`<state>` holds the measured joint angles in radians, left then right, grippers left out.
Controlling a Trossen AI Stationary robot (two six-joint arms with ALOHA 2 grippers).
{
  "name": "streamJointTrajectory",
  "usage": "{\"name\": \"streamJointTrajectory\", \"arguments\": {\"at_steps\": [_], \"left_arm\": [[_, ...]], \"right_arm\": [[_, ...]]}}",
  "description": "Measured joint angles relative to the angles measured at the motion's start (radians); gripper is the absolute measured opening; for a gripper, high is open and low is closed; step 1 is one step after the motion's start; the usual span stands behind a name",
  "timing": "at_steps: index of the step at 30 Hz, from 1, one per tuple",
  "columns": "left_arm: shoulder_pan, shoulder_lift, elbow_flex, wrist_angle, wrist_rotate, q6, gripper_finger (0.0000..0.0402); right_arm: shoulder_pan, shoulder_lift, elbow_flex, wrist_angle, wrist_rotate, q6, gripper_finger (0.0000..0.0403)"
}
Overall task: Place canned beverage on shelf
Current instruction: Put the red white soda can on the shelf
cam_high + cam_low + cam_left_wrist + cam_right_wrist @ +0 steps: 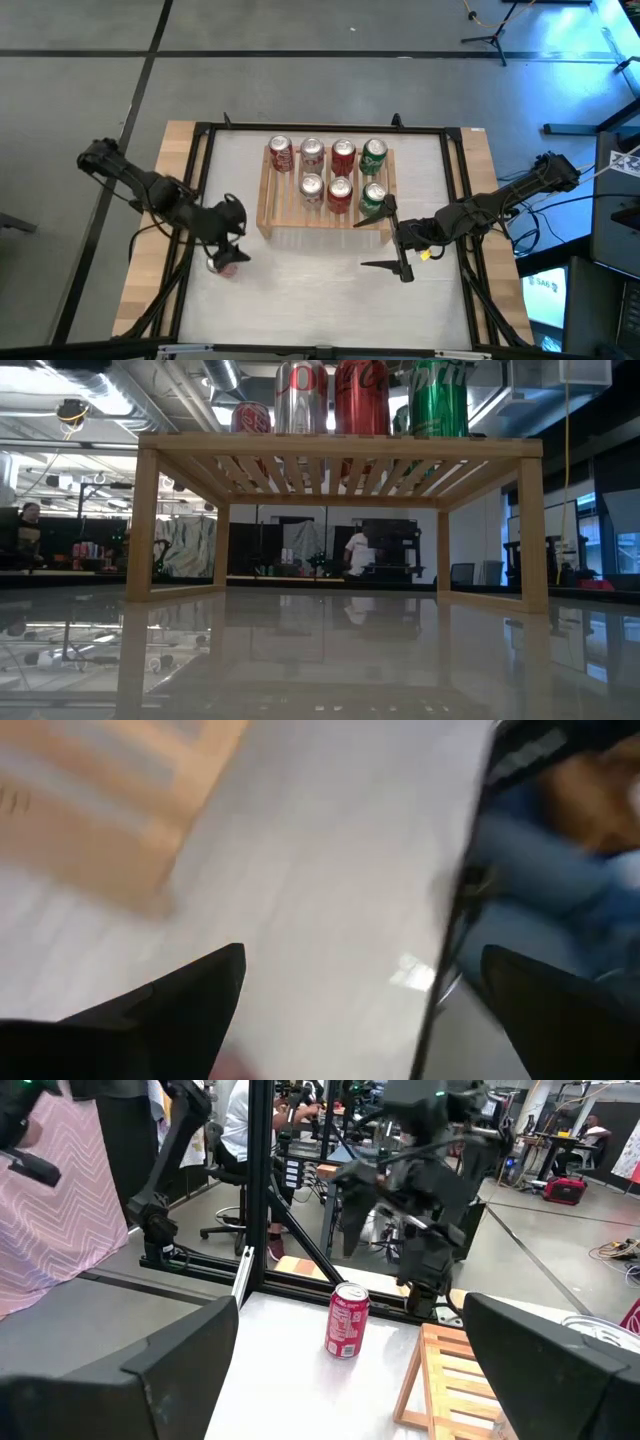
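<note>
White desk (pixel 320 290): we judge the red can (pixel 347 1320) near its left edge rigid, slippery and dentable; grasp mid-body. Left gripper (pixel 228 235) above it and right gripper (pixel 400 255) both released; shelf (pixel 270 222) holds seven.

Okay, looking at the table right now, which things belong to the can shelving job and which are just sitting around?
Part of the job:
- wooden shelf, seven cans on top
- loose red can, upright on the table under the left gripper
- left gripper, open above that can

Just around:
- right gripper, open and empty beside the shelf
- black table frame
- person in the room behind
</note>
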<state>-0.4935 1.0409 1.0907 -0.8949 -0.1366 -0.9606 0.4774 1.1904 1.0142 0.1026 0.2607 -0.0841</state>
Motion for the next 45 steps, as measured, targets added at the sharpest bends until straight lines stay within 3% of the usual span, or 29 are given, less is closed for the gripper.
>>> {"name": "streamJointTrajectory", "arguments": {"at_steps": [5,9,20,29,37,45], "left_arm": [[-0.084,0.127,0.152,-0.269,-0.001,-0.107,0.0395],[-0.147,0.185,0.200,-0.386,-0.006,-0.167,0.0395],[-0.316,0.244,0.200,-0.434,0.045,-0.209,0.0395],[-0.344,0.243,0.200,-0.428,0.044,-0.208,0.0395],[-0.344,0.243,0.200,-0.434,0.043,-0.186,0.0395],[-0.344,0.243,0.200,-0.437,0.007,-0.179,0.0395]], "right_arm": [[0.000,0.000,0.000,0.000,-0.007,0.000,0.0381],[0.000,-0.008,0.000,-0.020,-0.036,0.000,0.0381],[0.000,-0.210,0.000,-0.248,-0.027,0.012,0.0381],[0.000,-0.428,-0.009,-0.524,0.045,0.080,0.0381],[0.000,-0.563,-0.194,-0.494,0.045,0.081,0.0381],[0.000,-0.738,-0.486,-0.223,0.045,0.075,0.0381]]}}
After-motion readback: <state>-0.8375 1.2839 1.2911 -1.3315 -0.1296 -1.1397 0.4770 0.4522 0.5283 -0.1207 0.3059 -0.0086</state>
